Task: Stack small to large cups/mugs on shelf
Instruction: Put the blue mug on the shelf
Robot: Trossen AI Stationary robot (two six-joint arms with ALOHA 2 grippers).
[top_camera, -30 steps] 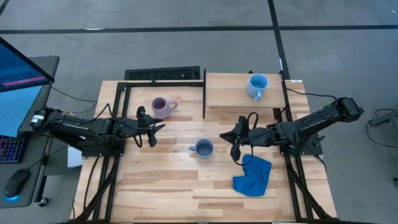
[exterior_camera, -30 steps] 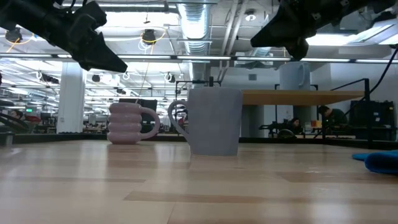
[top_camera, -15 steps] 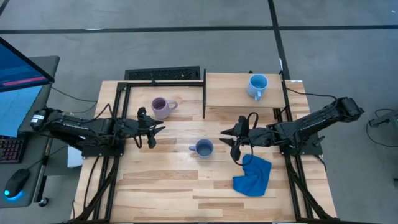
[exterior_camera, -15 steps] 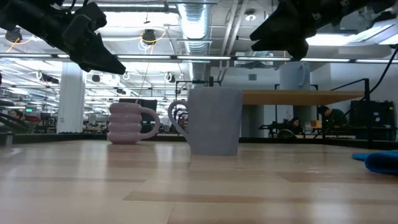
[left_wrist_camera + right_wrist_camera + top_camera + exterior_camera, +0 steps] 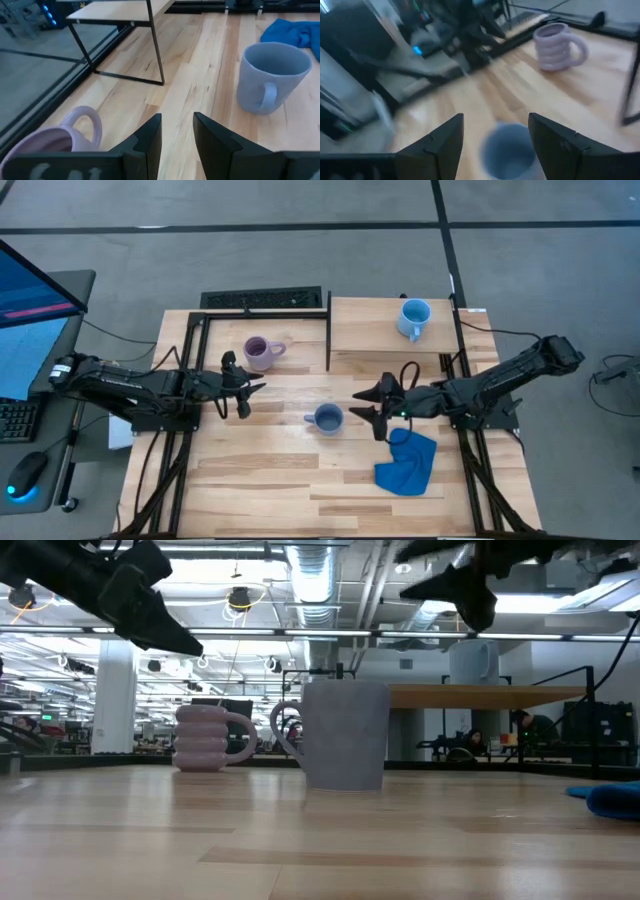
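The slate grey-blue mug [image 5: 326, 418] stands on its base mid-table, handle toward the table's left. My right gripper [image 5: 366, 406] hovers open just to its right, above the table, and its wrist view has the mug [image 5: 510, 150] below the spread fingers. The lilac mug [image 5: 262, 352] stands at the far left. My left gripper [image 5: 245, 392] hangs near it, fingers a little apart on nothing [image 5: 176, 135]. The light blue mug [image 5: 413, 318] stands on the shelf [image 5: 370, 330] at the far right.
A crumpled blue cloth [image 5: 407, 460] lies on the table below my right arm's wrist. The shelf's thin black legs [image 5: 157, 55] stand on the far half of the table. Bare planks stretch along the near edge [image 5: 300, 500].
My right gripper has opened its fingers wide while hovering beside the grey-blue mug. The mugs and the cloth have stayed where they were.
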